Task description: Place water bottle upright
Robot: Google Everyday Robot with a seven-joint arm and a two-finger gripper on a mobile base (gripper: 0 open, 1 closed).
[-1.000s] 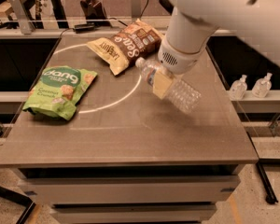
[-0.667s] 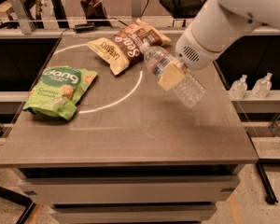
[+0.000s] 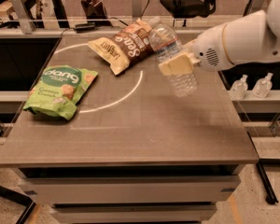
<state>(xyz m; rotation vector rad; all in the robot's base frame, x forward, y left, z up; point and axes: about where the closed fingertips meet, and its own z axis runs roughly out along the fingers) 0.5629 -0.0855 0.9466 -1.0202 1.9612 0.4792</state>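
The water bottle (image 3: 170, 55) is clear ribbed plastic, held in the air above the right side of the table (image 3: 130, 129). It is tilted, with its cap end up and to the left and its base down and to the right. My gripper (image 3: 177, 64) comes in from the right on a white arm and is shut on the bottle's middle, one cream-coloured finger (image 3: 176, 65) lying across the front of it. The bottle does not touch the table.
A green Dang snack bag (image 3: 60, 90) lies at the table's left. A brown and cream snack bag (image 3: 123, 45) lies at the back centre, close behind the bottle. Two small clear nozzle bottles (image 3: 252, 85) stand on a ledge to the right, off the table.
My gripper has lifted the bottle off the table and carried it up. The arm has swung out to the right, and the bottle now tilts more toward upright.
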